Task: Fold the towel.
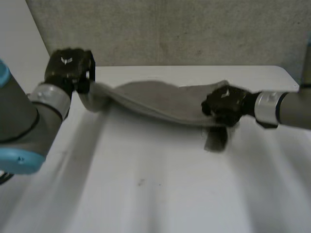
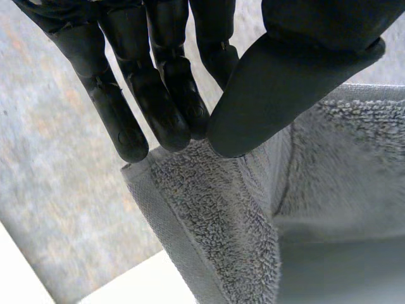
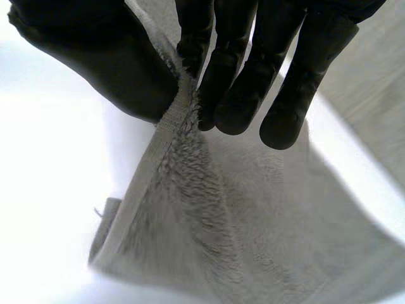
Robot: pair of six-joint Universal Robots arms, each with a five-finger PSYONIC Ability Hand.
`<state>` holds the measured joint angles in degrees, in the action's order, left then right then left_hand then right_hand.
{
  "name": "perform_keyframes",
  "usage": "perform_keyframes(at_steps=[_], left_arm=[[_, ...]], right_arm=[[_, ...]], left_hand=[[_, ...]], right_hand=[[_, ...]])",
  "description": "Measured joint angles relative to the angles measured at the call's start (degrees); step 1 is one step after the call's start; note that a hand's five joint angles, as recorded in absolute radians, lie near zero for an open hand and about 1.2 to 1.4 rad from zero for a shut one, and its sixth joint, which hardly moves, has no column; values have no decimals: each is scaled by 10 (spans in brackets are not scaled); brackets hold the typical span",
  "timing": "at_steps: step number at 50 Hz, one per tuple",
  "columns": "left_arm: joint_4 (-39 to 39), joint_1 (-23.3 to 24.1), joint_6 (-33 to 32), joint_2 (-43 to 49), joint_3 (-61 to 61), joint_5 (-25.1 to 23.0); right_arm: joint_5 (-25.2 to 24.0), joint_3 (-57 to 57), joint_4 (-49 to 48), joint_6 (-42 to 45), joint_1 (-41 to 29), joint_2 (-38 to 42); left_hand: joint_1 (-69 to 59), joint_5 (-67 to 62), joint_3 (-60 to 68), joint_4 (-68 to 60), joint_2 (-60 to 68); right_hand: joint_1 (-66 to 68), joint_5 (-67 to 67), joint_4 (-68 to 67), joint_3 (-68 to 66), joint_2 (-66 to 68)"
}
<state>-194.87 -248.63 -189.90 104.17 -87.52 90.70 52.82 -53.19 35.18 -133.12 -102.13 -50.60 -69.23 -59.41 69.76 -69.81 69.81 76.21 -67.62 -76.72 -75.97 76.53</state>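
Two pinch grips hold the towel (image 1: 155,99) slung along the far edge of the surface (image 1: 155,189): my left hand (image 1: 68,68) on one end, my right hand (image 1: 224,104) on the other. Either thin fingertip hold could slip, dropping a corner and skewing the fold.

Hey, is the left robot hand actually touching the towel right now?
Touching. The left wrist view shows the left robot hand pinching a corner of the towel between thumb and fingers.
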Motion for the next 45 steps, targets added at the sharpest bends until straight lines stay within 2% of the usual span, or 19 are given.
perform_keyframes(at_steps=[4, 13, 15, 16, 17, 19, 23, 30, 38, 45], left_arm=[[-27, -6, -1, 3, -32, 0], [-38, -11, 1, 7, -36, 1], [-37, -12, 1, 6, -33, 2], [-37, -12, 2, 5, -31, 2], [-37, -12, 2, 5, -30, 2], [-37, -12, 3, 4, -25, 2], [-36, -12, 5, 3, -19, 3], [-36, -13, 7, 5, -9, 3], [-36, -14, 8, 5, -8, 4], [-36, -24, 9, 3, -12, 6]], right_arm=[[2, -27, -33, -18, -8, 20], [30, -66, -145, -155, -19, 23], [43, -83, -171, -189, -19, 16], [52, -98, -189, -211, -18, 11], [57, -107, -199, -224, -18, 7], [72, -141, -235, -264, -16, -6], [86, -199, -281, -315, -14, -26], [106, -312, -360, -391, -11, -69], [194, -408, -463, -424, -16, -110], [259, -435, -524, -425, -19, -104]], left_hand=[[0, 0, 0, 0, 0], [0, 0, 0, 0, 0], [0, 0, 0, 0, 0], [0, 0, 0, 0, 0], [0, 0, 0, 0, 0], [0, 0, 0, 0, 0], [0, 0, 0, 0, 0], [0, 0, 0, 0, 0], [0, 0, 0, 0, 0], [0, 0, 0, 0, 0]], right_hand=[[0, 0, 0, 0, 0], [0, 0, 0, 0, 0], [-111, 104, 100, 110, -112], [-229, 223, 226, 226, -232], [-289, 286, 273, 272, -291], [-490, 505, 487, 485, -492], [-582, 622, 595, 588, -584], [-628, 638, 617, 621, -615], [-630, 638, 617, 621, -615], [-630, 638, 617, 621, -615]])
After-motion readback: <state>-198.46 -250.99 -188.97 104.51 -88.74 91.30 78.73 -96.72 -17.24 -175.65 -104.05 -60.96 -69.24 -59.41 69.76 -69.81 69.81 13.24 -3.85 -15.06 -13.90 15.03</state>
